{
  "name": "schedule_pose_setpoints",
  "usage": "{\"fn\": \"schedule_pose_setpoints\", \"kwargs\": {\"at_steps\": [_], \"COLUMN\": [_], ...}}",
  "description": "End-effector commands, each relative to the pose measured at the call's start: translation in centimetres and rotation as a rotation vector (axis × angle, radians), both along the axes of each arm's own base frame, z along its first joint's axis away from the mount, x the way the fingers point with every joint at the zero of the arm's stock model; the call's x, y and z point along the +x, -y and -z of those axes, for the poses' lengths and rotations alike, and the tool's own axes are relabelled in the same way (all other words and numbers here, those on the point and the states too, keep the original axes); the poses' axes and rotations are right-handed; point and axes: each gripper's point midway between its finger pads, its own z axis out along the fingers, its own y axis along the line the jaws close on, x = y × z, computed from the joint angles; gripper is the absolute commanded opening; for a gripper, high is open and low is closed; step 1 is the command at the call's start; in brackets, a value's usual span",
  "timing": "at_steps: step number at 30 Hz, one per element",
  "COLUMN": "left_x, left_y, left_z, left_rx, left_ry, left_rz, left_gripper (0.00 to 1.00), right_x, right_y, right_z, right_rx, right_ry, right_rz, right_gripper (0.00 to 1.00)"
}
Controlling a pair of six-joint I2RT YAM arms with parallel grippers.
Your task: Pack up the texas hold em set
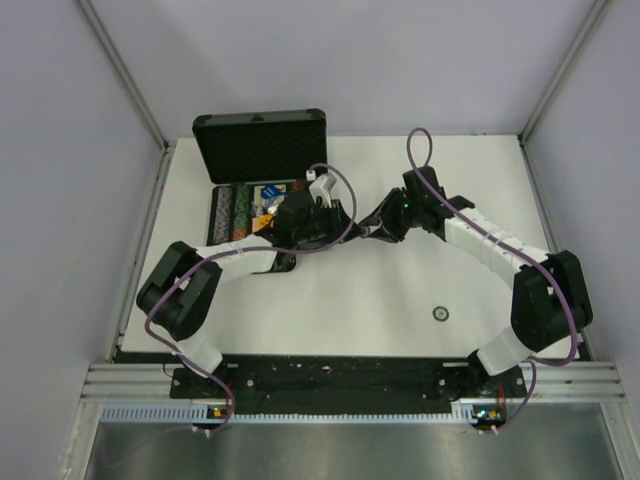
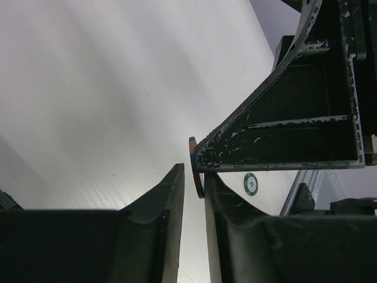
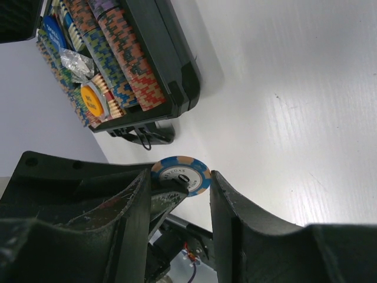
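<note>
- The left arm [image 1: 235, 250] reaches from its base at the near left, elbow bent out toward the table's left edge. Its forearm runs up and to the right, and its wrist ends just beside the front right corner of the briefcase [image 1: 260, 145].
- The right arm [image 1: 485, 238] rises from the near right with its elbow by the right edge. Its white forearm slants up and left toward the middle of the table [image 1: 400, 290].
- The two wrists meet nose to nose above the table, just right of the case.
- The right gripper [image 3: 179, 180] pinches a blue-and-orange chip [image 3: 181, 174] by its rim. The chip spans the gap, and a finger presses each side.
- The left gripper [image 2: 194, 174] straddles the same chip face to face, seen edge-on in its own wrist view. Its fingers [image 2: 171, 200] stand close on either side with a thin sliver of light showing, so I cannot tell whether they are pressing it.
- The briefcase lies open at the far left, lid upright. Its tray holds the chip rows [image 3: 126, 65], an orange disc [image 3: 92, 101] and a blue card deck [image 3: 55, 34].
- A lone green chip [image 2: 251, 183] lies flat on the table, well apart toward the near right.
</note>
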Motion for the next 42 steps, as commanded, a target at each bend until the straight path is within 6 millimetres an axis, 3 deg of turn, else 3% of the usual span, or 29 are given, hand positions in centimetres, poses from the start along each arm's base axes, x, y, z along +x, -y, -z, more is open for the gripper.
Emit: {"fn": "schedule_pose_setpoints", "kwargs": {"at_steps": [1, 2, 3, 6, 8, 10, 12, 16, 19, 24, 28, 35, 42], "left_x": [0.6, 0.6, 0.5, 0.4, 0.2, 0.1, -0.5, 0.2, 0.2, 1.3, 1.8, 2.0, 3.5], "left_y": [1.1, 1.2, 1.2, 0.9, 0.3, -0.9, -2.7, -7.4, -9.3, -11.6, -13.3, -14.3, -15.8], "left_z": [-2.3, -2.2, -2.2, -1.8, -1.3, -0.6, 0.8, 1.3, 1.3, 2.8, 3.2, 4.3, 4.8], "left_rx": [-0.055, -0.054, -0.052, -0.01, 0.059, 0.169, 0.313, 0.562, 0.676, 0.878, 0.989, 1.051, 1.116], "left_ry": [0.047, 0.047, 0.046, 0.071, 0.118, 0.189, 0.229, 0.315, 0.373, 0.367, 0.351, 0.344, 0.353], "left_rz": [0.028, 0.032, 0.034, 0.046, 0.067, 0.102, 0.168, 0.236, 0.336, 0.399, 0.423, 0.442, 0.378], "left_gripper": [0.15, 0.03, 0.0, 0.0, 0.0, 0.0, 0.0, 0.0, 0.0, 0.0, 0.0, 0.0, 0.0], "right_x": [0.2, 0.1, 0.2, 0.4, 0.5, 0.7, 0.9, 0.7, 0.2, -1.0, -1.5, -1.3, -1.2], "right_y": [-0.3, -0.3, -0.2, 0.4, 1.1, 2.2, 4.0, 7.8, 10.1, 12.0, 12.2, 12.4, 12.3], "right_z": [-0.6, -0.5, -0.5, -0.3, -0.6, -1.0, -1.5, -1.3, -0.7, 0.8, 1.3, 1.4, 1.9], "right_rx": [0.028, 0.026, 0.021, -0.013, -0.036, -0.061, -0.088, -0.145, -0.191, -0.22, -0.226, -0.229, -0.229], "right_ry": [0.02, 0.017, 0.02, 0.032, 0.05, 0.073, 0.096, 0.116, 0.112, 0.073, 0.059, 0.056, 0.04], "right_rz": [-0.006, -0.01, -0.009, 0.0, 0.007, 0.026, 0.061, 0.118, 0.147, 0.168, 0.164, 0.168, 0.164], "right_gripper": [0.38, 0.38, 0.38, 0.48, 0.62, 0.73, 0.77, 0.79, 0.79, 0.79, 0.78, 0.78, 0.78]}}
